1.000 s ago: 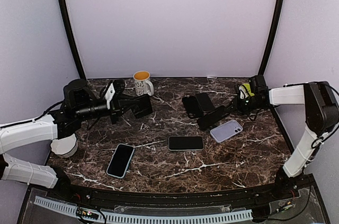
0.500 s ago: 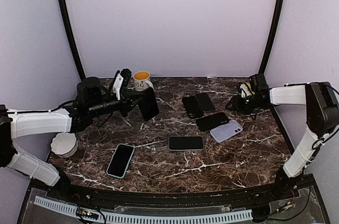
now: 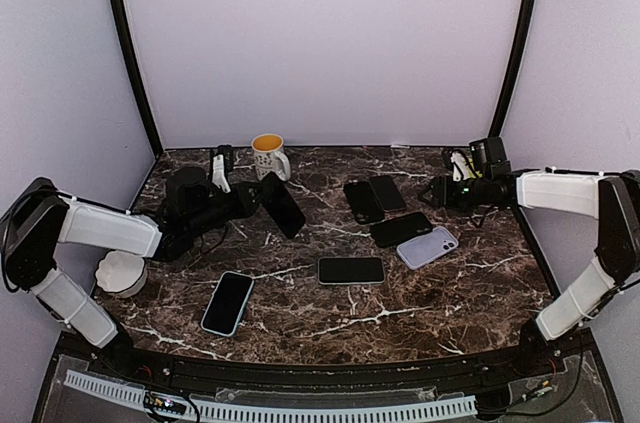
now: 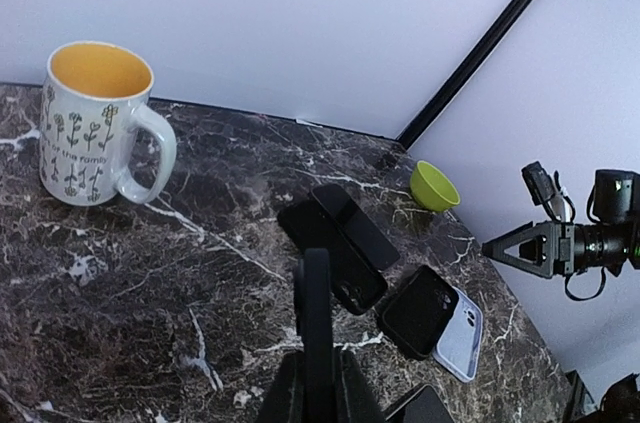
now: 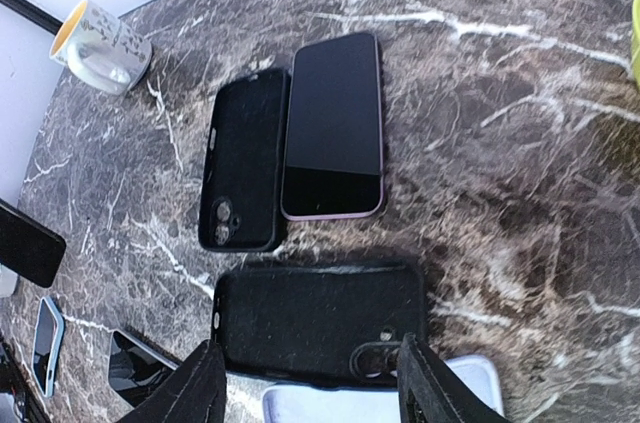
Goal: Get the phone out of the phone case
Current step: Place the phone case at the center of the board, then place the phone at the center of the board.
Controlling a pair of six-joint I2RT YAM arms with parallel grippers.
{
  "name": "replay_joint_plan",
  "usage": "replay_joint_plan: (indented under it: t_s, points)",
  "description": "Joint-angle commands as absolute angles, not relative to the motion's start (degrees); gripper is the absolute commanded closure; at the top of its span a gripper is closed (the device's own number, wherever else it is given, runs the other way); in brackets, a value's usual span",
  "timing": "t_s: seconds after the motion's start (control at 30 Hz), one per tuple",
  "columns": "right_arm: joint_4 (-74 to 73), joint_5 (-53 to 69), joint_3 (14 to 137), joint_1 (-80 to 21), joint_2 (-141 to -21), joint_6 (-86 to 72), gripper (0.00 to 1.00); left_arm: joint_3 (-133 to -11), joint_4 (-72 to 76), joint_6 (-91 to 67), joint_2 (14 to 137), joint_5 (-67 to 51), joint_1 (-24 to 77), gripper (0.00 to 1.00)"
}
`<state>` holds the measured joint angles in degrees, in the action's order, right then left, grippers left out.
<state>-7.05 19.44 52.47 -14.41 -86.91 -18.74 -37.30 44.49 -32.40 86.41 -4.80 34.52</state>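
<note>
Closest to the near edge of the worktop (image 3: 440, 303), left of the middle, a phone in a blue case (image 3: 228, 302) lies face up. Just beyond it, at the middle, a bare black phone (image 3: 351, 270) lies flat. A white round dish (image 3: 122, 272) sits at the left edge.

Further back on the right, an empty lilac case (image 3: 428, 246) lies hollow side up. An empty black case (image 5: 320, 323) touches it, hollow side up, its edge over the lilac one. The right gripper (image 5: 310, 393) hovers above this black case with its fingers apart and nothing between them.

On the left, the left gripper (image 4: 318, 383) is clamped on the held phone (image 3: 283, 205). This thin black slab stands on edge, tilted, above the worktop and well apart from the black case.

Towards the far edge, a second black case (image 5: 245, 173) and a dark phone with a purplish rim (image 5: 333, 125) lie side by side, touching. A flowered mug (image 4: 92, 125) with a yellow inside stands by the far edge, left of the middle. A small green bowl (image 4: 434, 185) sits in the far right corner.
</note>
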Motion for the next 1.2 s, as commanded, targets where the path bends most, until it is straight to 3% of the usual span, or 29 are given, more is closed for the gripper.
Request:
replay_joint_plan:
  t_s: [0.0, 0.33, 0.67, 0.83, 1.07, 1.17]
  points:
    - [-4.26, 19.45, 50.23, -15.99, -83.8, -20.37, 0.41, -35.56, 53.1, -41.47, 86.59, -1.92, 34.37, 1.0]
    - [-3.6, 18.93, 46.19, -19.01, -78.86, -21.95, 0.38, -31.32, 56.34, -49.89, 90.96, -2.06, 34.37, 1.0]
    - [-3.58, 18.38, 45.34, -20.33, -77.74, -22.43, 0.38, -27.18, 57.72, -52.72, 92.39, -4.43, 34.36, 0.86]
    - [-4.29, 18.22, 45.66, -20.62, -77.62, -21.98, 0.37, -26.25, 57.6, -52.0, 92.55, -5.39, 34.37, 0.7]
    - [-5.27, 17.79, 45.79, -20.82, -76.71, -21.6, 0.37, -27.52, 49.56, -45.24, 89.56, -3.56, 34.37, 0.29]
    - [-5.61, 17.51, 45.92, -20.82, -76.47, -21.34, 0.37, -28.75, 45.45, -41.1, 87.6, -2.19, 34.37, 0.2]
